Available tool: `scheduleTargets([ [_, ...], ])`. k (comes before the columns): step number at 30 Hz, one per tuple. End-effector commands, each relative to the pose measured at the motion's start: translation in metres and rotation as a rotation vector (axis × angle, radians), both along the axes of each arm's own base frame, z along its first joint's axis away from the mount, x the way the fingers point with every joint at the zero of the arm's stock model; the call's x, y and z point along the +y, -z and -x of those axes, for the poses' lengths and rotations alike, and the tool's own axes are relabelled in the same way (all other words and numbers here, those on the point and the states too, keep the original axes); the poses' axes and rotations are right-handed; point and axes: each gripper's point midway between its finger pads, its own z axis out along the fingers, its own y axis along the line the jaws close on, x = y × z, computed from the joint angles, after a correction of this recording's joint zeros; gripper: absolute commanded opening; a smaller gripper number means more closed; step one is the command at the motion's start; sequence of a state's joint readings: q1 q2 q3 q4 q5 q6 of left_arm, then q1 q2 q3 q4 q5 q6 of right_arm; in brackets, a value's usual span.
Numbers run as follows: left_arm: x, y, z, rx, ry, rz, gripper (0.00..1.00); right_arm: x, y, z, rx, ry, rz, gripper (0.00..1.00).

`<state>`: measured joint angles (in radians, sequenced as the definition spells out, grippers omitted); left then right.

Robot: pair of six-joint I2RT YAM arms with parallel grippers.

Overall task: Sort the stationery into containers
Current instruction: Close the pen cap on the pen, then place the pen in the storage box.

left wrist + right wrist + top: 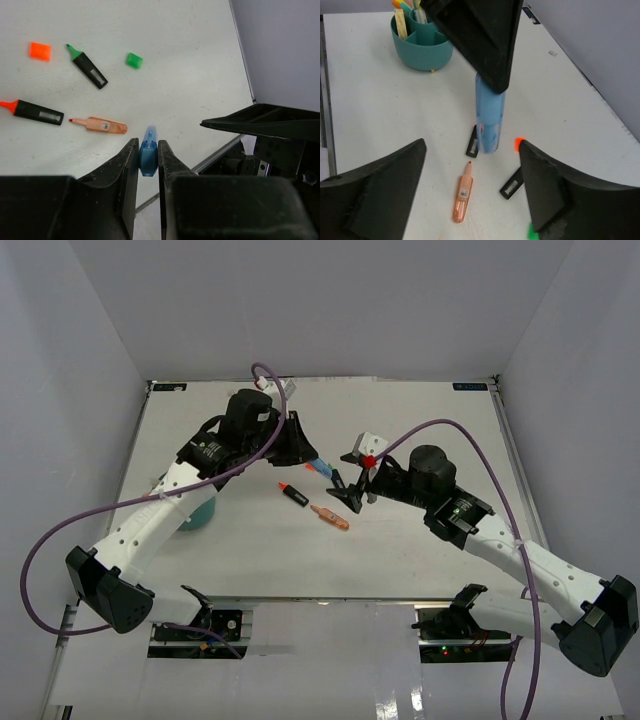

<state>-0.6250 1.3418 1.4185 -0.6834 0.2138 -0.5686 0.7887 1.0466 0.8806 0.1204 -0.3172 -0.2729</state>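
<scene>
Your left gripper (148, 150) is clenched on the translucent blue plastic pen (148, 156). The pen's long axis runs along the gripper's own axis, free end poking past the fingertips and hanging down twd the white table (430, 440), near upright in the right wrist view. Your right gripper (471, 144) is spread wide w/ nothing in it: fingers stand either side of the pen, apart from it.

The round teal plastic tub w/ inner dividers (427, 52) sits by the left forearm, back twd that arm's base and well apart from the right arm. So the left arm is nearer, and I'd judge the carry goes back and to the left.

Writing: the black marker w/ orange cap (37, 112) and the peach see-through pen (102, 125) carry pale printed strips, too small to read. No brand legible.
</scene>
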Motion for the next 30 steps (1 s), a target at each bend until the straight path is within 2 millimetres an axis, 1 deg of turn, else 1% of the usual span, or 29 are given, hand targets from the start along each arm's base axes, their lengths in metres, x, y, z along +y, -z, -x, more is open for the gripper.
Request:
scheduleTargets([
  [1,0.026,-0.025,-0.016,-0.113,-0.119,-0.045,0.00,-0.008,0.018,0.011,0.028,-0.004,0.024,0.85],
  [2,0.030,-0.026,-0.018,-0.121,-0.139,-0.057,0.00,-0.011,0.021,0.012,0.035,0.002,0.031,0.89],
  [3,0.037,-0.021,-0.020,-0.116,-0.163,-0.085,0.00,-0.016,0.024,0.015,0.046,0.010,0.037,0.91],
  [4,0.054,-0.019,-0.028,-0.129,-0.240,-0.124,0.00,-0.019,0.026,0.016,0.053,0.021,0.041,0.96],
  [5,0.064,-0.017,-0.031,-0.127,-0.275,-0.148,0.00,-0.022,0.030,0.015,0.058,0.040,0.047,0.98],
  [6,0.076,-0.009,-0.032,-0.110,-0.308,-0.189,0.00,-0.027,0.036,0.017,0.071,0.050,0.056,0.96],
  [7,0.093,-0.007,-0.036,-0.107,-0.360,-0.215,0.00,-0.029,0.038,0.018,0.076,0.058,0.059,0.94],
  [8,0.112,-0.001,-0.038,-0.097,-0.415,-0.268,0.00,-0.032,0.044,0.017,0.088,0.078,0.067,0.93],
  [9,0.135,0.006,-0.043,-0.083,-0.476,-0.307,0.00,-0.035,0.046,0.017,0.097,0.092,0.064,0.90],
  [11,0.164,0.012,-0.042,-0.067,-0.541,-0.354,0.00,-0.040,0.051,0.014,0.110,0.132,0.065,0.90],
  [12,0.179,0.022,-0.042,-0.049,-0.571,-0.381,0.00,-0.042,0.058,0.014,0.125,0.146,0.071,0.90],
  [13,0.200,0.025,-0.044,-0.038,-0.620,-0.405,0.00,-0.043,0.061,0.013,0.140,0.162,0.067,0.90],
  [15,0.226,0.031,-0.040,-0.008,-0.680,-0.436,0.00,-0.048,0.071,0.008,0.163,0.202,0.080,0.90],
  [17,0.240,0.042,-0.036,0.019,-0.700,-0.480,0.00,-0.048,0.077,0.008,0.185,0.215,0.082,0.90],
  [18,0.252,0.045,-0.035,0.030,-0.729,-0.501,0.00,-0.048,0.080,0.008,0.195,0.213,0.089,0.90],
  [19,0.257,0.056,-0.032,0.055,-0.732,-0.525,0.00,-0.048,0.085,0.009,0.206,0.212,0.095,0.90],
  [21,0.271,0.066,-0.032,0.070,-0.762,-0.549,0.00,-0.045,0.088,0.012,0.223,0.192,0.095,0.90],
  [22,0.273,0.077,-0.029,0.090,-0.762,-0.560,0.00,-0.044,0.092,0.013,0.232,0.187,0.100,0.90],
  [23,0.274,0.080,-0.032,0.080,-0.775,-0.549,0.00,-0.043,0.093,0.015,0.242,0.178,0.095,0.90],
  [24,0.280,0.082,-0.031,0.075,-0.804,-0.556,0.00,-0.041,0.093,0.015,0.244,0.172,0.091,0.90],
  [26,0.285,0.094,-0.029,0.092,-0.822,-0.562,0.00,-0.040,0.096,0.017,0.252,0.163,0.089,0.90],
  [30,0.292,0.100,-0.027,0.104,-0.844,-0.574,0.00,-0.039,0.100,0.018,0.260,0.156,0.094,0.90],
])
